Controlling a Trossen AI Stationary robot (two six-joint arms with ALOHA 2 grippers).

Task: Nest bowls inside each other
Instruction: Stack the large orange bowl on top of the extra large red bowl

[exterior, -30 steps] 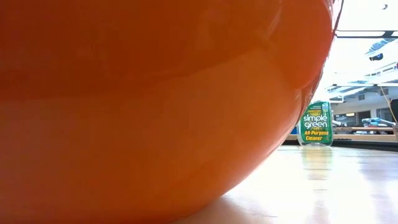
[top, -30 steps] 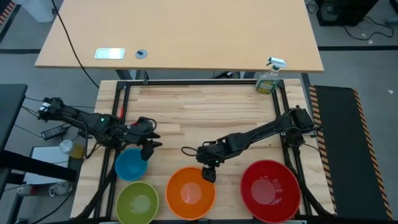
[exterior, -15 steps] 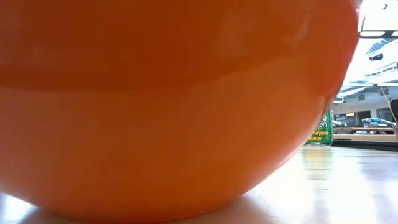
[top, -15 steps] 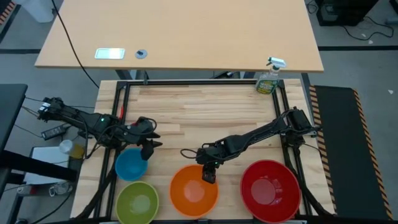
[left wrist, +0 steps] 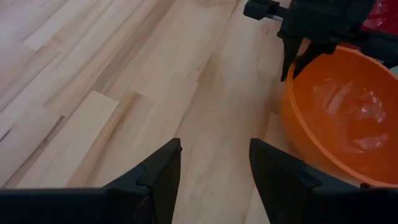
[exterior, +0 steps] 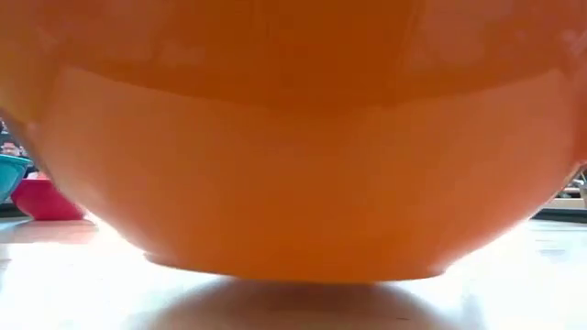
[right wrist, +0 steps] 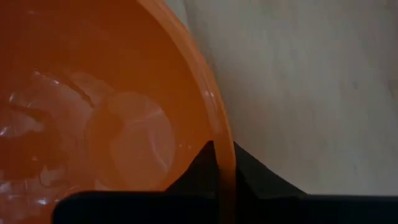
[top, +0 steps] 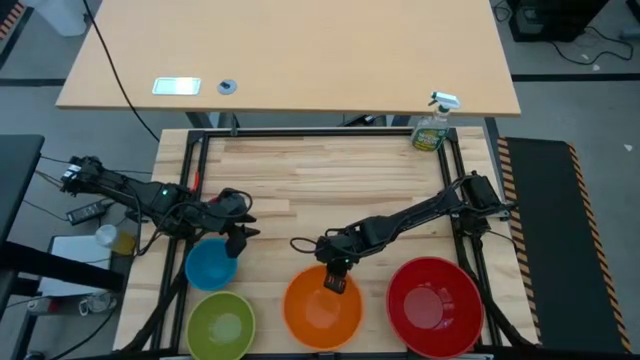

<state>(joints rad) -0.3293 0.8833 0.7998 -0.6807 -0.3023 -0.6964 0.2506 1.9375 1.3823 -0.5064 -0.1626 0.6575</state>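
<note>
The orange bowl [top: 322, 310] stands near the table's front edge, between the lime green bowl [top: 221, 325] and the red bowl [top: 435, 305]. My right gripper [top: 335, 284] is shut on the orange bowl's far rim. The blue bowl [top: 209, 265] rests on the table behind the green one. My left gripper [top: 238, 243] hovers open at the blue bowl's far right edge, touching nothing; its fingers [left wrist: 163, 174] frame bare wood. The low view shows the orange bowl [exterior: 293, 137] filling the picture and a pink bowl [exterior: 46, 200] on the table at the left. My right gripper pinches the orange bowl's far rim [right wrist: 222, 152], one finger [right wrist: 202, 165] inside the bowl and the other outside. The fingers come from above and the far side, slanting down. The bowl stays upright; whether its base [exterior: 293, 273] is clear of the table I cannot tell.
A green spray bottle [top: 432, 128] stands at the table's far right corner. A black frame [top: 320, 132] runs around the wooden top. The far half of the table [top: 330, 180] is bare wood.
My right gripper has shut on the orange bowl's far rim. The bowl has slid along the table toward the right, closer to the red bowl, and now fills the low view. My left arm has kept still.
</note>
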